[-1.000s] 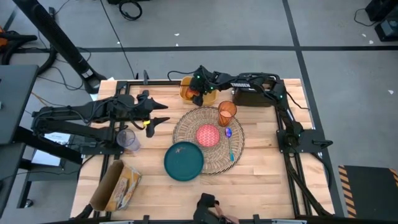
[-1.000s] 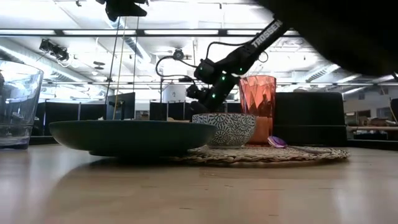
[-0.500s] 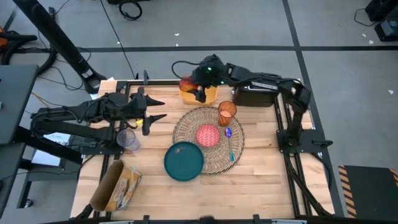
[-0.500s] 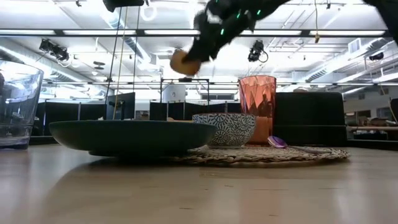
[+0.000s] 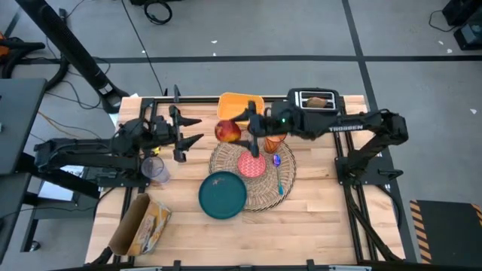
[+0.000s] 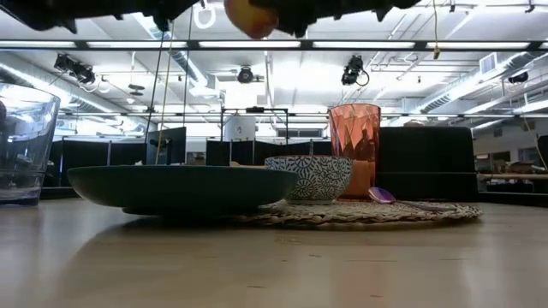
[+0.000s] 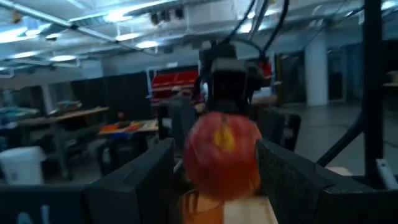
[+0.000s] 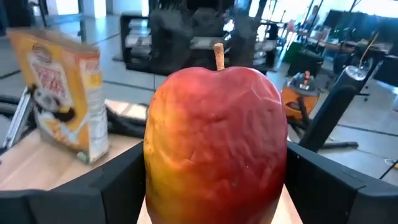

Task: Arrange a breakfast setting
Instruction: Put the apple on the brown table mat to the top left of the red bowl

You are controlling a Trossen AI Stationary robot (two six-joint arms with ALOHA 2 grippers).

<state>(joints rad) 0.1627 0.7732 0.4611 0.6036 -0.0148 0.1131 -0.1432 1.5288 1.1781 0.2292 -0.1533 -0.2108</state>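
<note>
The right gripper (image 5: pixel 235 129) has lifted the apple (image 5: pixel 227 132) off the yellow tray (image 5: pixel 241 103), jaws clamped on it; now heading for the left gripper; left gripper (image 5: pixel 192 135) waits, jaws apart

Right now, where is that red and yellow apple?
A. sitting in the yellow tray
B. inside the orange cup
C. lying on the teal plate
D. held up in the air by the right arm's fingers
D: the apple sits between the right arm's fingers, lifted above the table's things, beside the straw placemat in the high view.

Fruit (image 6: pixel 251 15) cut off by low view's upper edge; spoon (image 6: pixel 382 195) mostly hidden behind placemat (image 6: pixel 385 211).
</note>
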